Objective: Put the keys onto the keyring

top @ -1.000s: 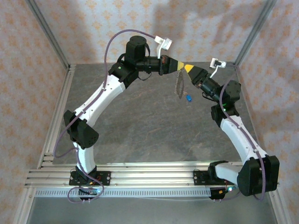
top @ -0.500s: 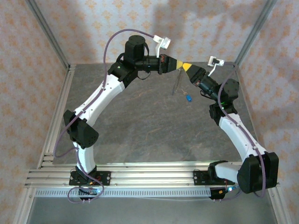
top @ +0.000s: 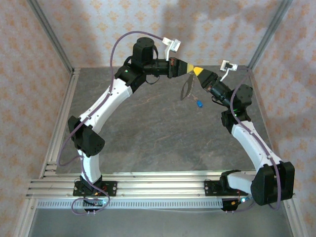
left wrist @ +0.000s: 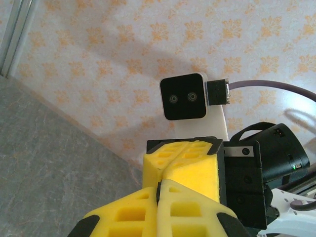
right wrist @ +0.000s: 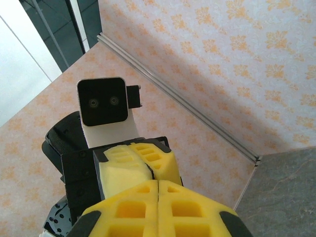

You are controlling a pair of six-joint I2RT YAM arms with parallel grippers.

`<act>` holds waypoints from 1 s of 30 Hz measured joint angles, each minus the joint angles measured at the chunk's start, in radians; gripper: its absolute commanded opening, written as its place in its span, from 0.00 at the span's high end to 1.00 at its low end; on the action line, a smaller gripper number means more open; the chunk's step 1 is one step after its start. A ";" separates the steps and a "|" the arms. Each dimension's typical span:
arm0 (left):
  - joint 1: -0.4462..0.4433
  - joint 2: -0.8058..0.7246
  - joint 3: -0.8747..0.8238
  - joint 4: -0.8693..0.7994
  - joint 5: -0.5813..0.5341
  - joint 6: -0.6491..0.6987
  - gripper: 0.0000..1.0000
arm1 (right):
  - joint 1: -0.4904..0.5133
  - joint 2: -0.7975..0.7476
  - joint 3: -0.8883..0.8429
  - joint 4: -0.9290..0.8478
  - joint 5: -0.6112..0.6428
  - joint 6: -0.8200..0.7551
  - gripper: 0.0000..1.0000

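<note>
A thin, pale grey keyring (top: 187,89) hangs in the air from the spot where two sets of yellow fingers (top: 189,68) meet tip to tip, drooping with a slight tilt above the grey desk (top: 148,133). Just beside and below it to the right lies a tiny key (top: 199,104) with a bright blue head, apart from the ring.
</note>
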 measured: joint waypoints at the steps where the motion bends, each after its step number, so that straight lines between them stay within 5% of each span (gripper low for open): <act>1: 0.000 0.000 -0.002 0.008 -0.006 -0.005 0.62 | 0.001 -0.002 -0.003 0.000 0.007 0.000 1.00; 4: -0.006 -0.015 -0.053 0.083 -0.072 -0.064 0.41 | 0.006 -0.015 -0.019 -0.001 0.033 0.000 1.00; 7: -0.007 -0.072 -0.187 0.175 -0.163 -0.128 0.38 | 0.006 -0.021 -0.037 0.000 0.068 0.000 1.00; 15: -0.006 -0.173 -0.430 0.366 -0.356 -0.273 0.48 | 0.006 0.007 -0.057 0.089 0.140 0.057 1.00; 30: -0.033 -0.174 -0.455 0.515 -0.413 -0.358 0.58 | 0.037 0.077 -0.056 0.194 0.186 0.129 1.00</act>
